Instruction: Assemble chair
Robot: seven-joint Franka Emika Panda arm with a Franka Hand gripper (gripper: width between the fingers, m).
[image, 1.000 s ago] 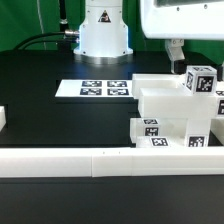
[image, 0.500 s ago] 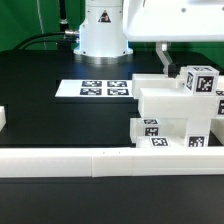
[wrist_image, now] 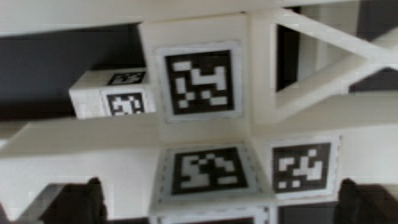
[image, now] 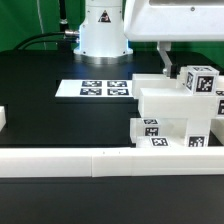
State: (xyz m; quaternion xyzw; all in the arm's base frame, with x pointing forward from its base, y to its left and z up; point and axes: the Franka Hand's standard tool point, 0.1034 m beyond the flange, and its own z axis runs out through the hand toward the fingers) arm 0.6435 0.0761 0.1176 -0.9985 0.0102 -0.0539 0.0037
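Note:
The chair (image: pixel 175 112) stands at the exterior view's right as a partly joined stack of glossy white blocks with black-and-white tags. A tagged post (image: pixel 201 80) rises at its top right. My gripper (image: pixel 167 60) hangs over the chair's top edge, and only one dark finger shows below its white body. In the wrist view the gripper (wrist_image: pixel 217 202) is open. Its dark fingers (wrist_image: pixel 71 200) stand wide on either side of a tagged white chair piece (wrist_image: pixel 214 170). I cannot tell whether they touch it. Beyond that piece lie the slanted braces of the frame (wrist_image: pixel 329 60).
The marker board (image: pixel 95 88) lies flat on the black table in front of the robot base (image: pixel 103 30). A long low white rail (image: pixel 90 160) runs along the front. A small white part (image: pixel 3 120) shows at the exterior view's left edge.
The gripper has turned in place, over the chair's top. Nothing else has moved.

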